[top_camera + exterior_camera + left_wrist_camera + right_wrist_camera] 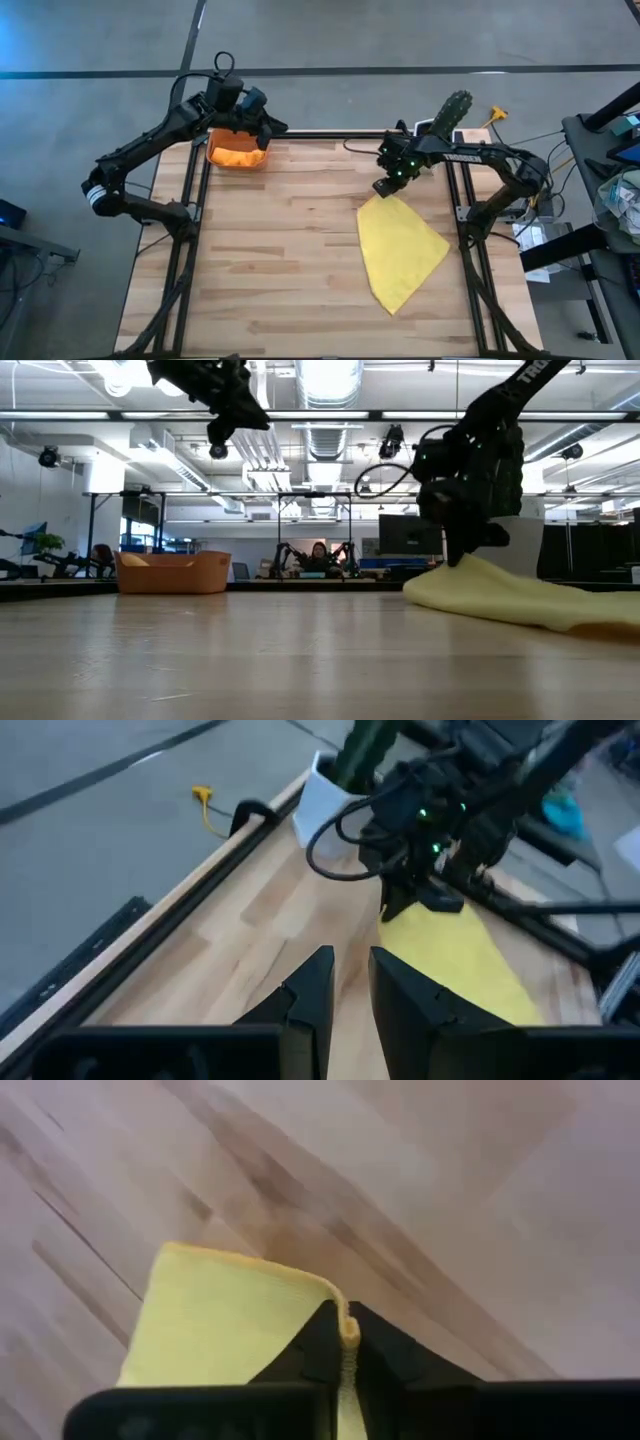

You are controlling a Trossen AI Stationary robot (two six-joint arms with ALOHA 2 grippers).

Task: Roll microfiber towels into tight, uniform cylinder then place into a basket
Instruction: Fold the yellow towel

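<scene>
Bright overhead ceiling lights (325,380) glare in the low view; wrist views look soft.
</scene>
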